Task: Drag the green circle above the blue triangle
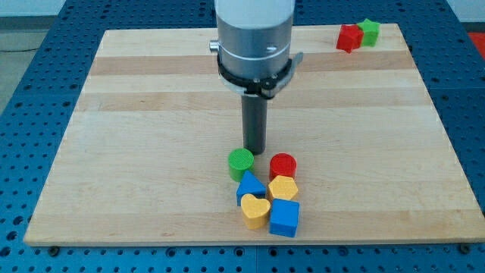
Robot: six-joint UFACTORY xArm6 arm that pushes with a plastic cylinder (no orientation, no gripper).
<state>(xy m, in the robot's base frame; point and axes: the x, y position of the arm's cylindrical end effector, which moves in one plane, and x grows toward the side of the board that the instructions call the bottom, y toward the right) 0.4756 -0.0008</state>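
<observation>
My tip [255,152], a smooth dark rod with no claw, touches the ribbed green circle [241,161]. The blue triangle [250,186] sits just below on the pale wooden board [136,152].

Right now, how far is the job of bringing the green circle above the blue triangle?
Nearly done, it seems: the green circle already sits just above the blue triangle, slightly toward the view's left, and seems to touch it. In hand: my tip stands at the circle's upper right edge. Left: perhaps a small nudge rightward to centre it.
</observation>
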